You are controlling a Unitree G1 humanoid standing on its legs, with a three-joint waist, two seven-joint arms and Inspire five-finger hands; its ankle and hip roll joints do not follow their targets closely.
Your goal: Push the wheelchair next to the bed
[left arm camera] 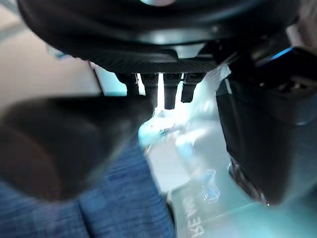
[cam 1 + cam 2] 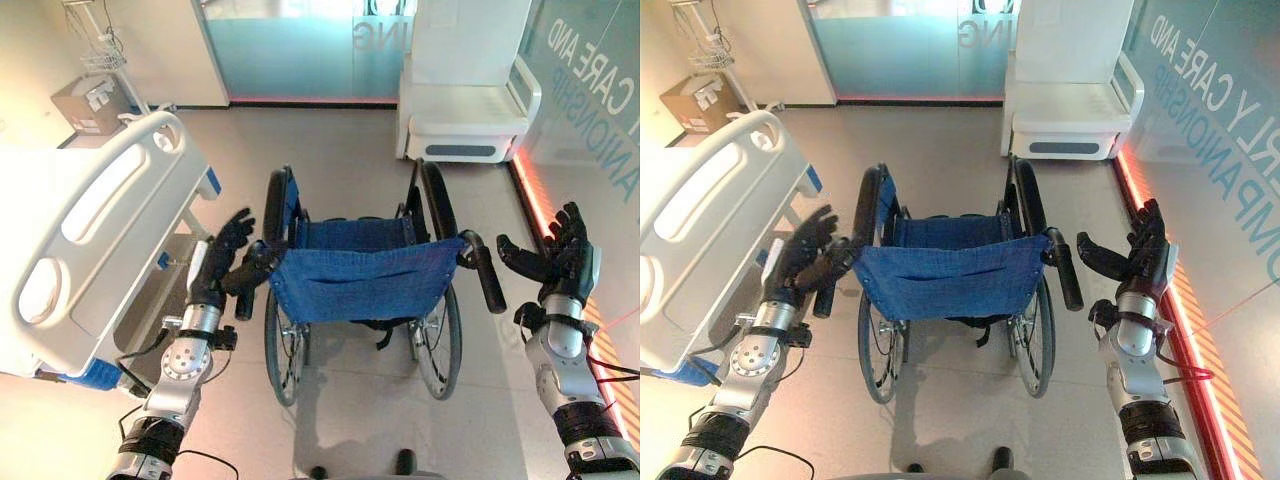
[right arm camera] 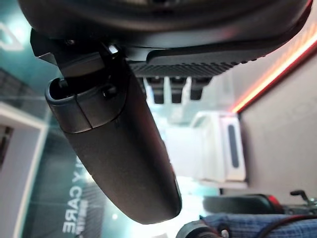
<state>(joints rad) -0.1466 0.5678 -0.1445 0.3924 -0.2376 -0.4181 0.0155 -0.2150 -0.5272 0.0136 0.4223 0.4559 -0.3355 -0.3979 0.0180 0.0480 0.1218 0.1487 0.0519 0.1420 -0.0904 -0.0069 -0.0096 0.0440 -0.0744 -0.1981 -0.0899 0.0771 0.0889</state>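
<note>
Nearest me, I am reaching my left hand (image 2: 222, 262) to the wheelchair's (image 2: 360, 280) left push handle (image 2: 252, 272), fingers spread and loosely against it, not yet closed round it. My right hand (image 2: 556, 258) is hovering open, apart from the right push handle (image 2: 488, 275), so I am judging neither grip is set for pushing. Beyond the blue backrest (image 2: 355, 282), the chair is facing away, with the bed (image 2: 95, 230) close on its left; open floor (image 2: 350, 140) is lying ahead toward the white seat unit (image 2: 465, 110).
</note>
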